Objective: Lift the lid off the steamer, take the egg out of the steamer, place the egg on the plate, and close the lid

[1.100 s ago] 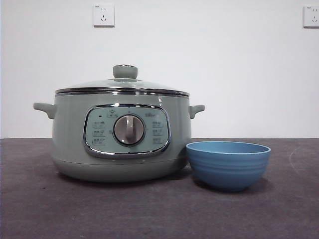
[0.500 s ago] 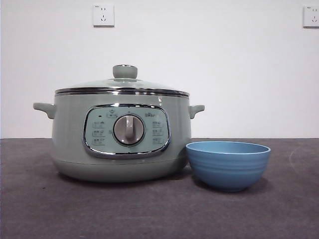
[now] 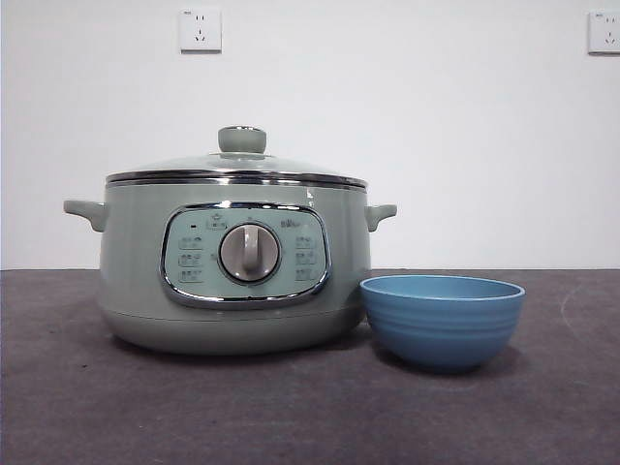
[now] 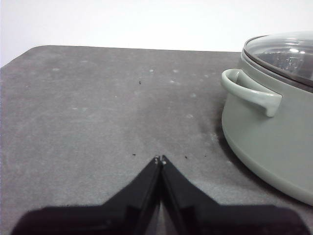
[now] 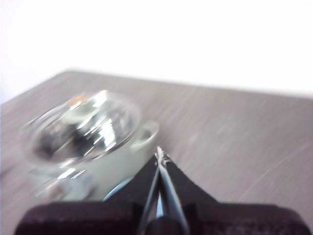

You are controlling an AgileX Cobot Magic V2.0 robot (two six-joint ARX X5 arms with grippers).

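Note:
The pale green steamer (image 3: pixel 232 262) stands on the dark table, its glass lid (image 3: pixel 237 170) seated on it with the green knob (image 3: pixel 242 139) on top. The egg is hidden. Right beside the steamer sits the blue ribbed plate (image 3: pixel 443 320), with nothing showing above its rim. No arm appears in the front view. My left gripper (image 4: pixel 160 160) is shut and holds nothing, hovering over bare table beside the steamer (image 4: pixel 274 117) and its side handle (image 4: pixel 249 90). My right gripper (image 5: pixel 160 155) is shut too, high above the steamer's lid (image 5: pixel 83 125); that view is blurred.
Two wall sockets (image 3: pixel 201 29) hang on the white wall behind. Bare dark table (image 4: pixel 98 107) stretches away beside the steamer in the left wrist view. A sliver of the blue plate (image 5: pixel 117 191) shows under the right gripper.

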